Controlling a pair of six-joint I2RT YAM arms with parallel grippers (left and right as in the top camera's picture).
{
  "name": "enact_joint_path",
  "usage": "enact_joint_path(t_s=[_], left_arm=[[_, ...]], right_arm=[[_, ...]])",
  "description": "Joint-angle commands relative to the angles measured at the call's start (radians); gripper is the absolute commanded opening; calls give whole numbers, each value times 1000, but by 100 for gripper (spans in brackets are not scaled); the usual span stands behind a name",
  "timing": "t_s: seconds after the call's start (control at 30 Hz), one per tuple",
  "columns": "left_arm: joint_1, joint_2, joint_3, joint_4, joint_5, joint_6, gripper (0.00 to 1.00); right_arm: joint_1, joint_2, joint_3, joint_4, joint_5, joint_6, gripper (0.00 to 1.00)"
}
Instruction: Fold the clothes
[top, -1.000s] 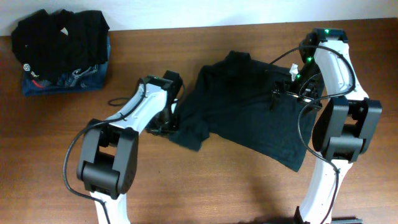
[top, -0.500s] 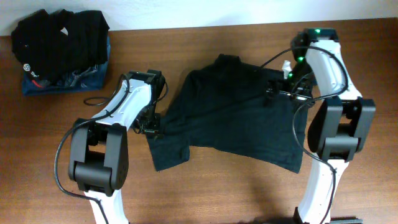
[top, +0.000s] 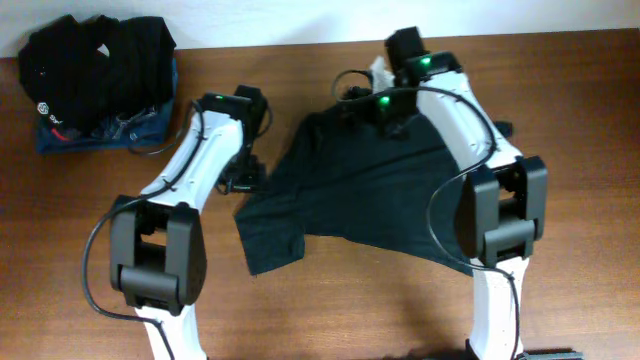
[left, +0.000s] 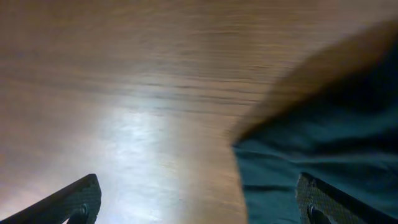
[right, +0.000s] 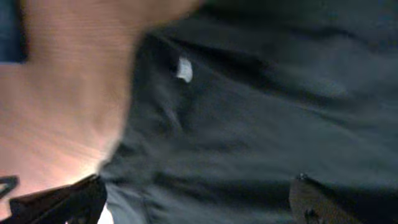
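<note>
The clothes (top: 370, 190), one plain black garment, lie spread across the middle of the wooden table (top: 330, 320), with one corner reaching toward the front left. My left gripper (top: 245, 180) hangs at the garment's left edge. In the left wrist view it (left: 199, 208) stands open, with one finger over bare wood and the other over the dark cloth (left: 317, 143), holding nothing. My right gripper (top: 375, 115) is over the garment's far edge. In the right wrist view it (right: 196, 202) is open above the black cloth (right: 267, 112), near a small white tag (right: 183, 68).
At the back left corner lies a pile with a black ribbed garment (top: 95, 55) on top of a blue printed one (top: 110, 128). A light wall runs along the table's far edge. Both arm bases stand at the table's front edge.
My left gripper drew the garment's left side outward, then opened and let it go. My right arm has swung left, from the garment's right side to its far edge.
</note>
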Motion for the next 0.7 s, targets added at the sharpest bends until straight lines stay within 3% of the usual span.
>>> enact_joint_path(t_s=[0.0, 0.23, 0.5, 0.6, 0.67], left_arm=[[95, -5, 14, -17, -35, -58, 99], [283, -4, 13, -50, -7, -80, 99], [292, -4, 13, -30, -6, -80, 99], [292, -4, 13, -30, -6, -80, 99], [292, -4, 13, -27, -5, -80, 99]], right_arm=[[60, 37, 2, 57, -17, 112, 99], [145, 124, 2, 224, 56, 220, 96], [150, 184, 2, 242, 44, 220, 95], [159, 185, 2, 257, 43, 219, 88], [171, 185, 2, 289, 29, 220, 77]])
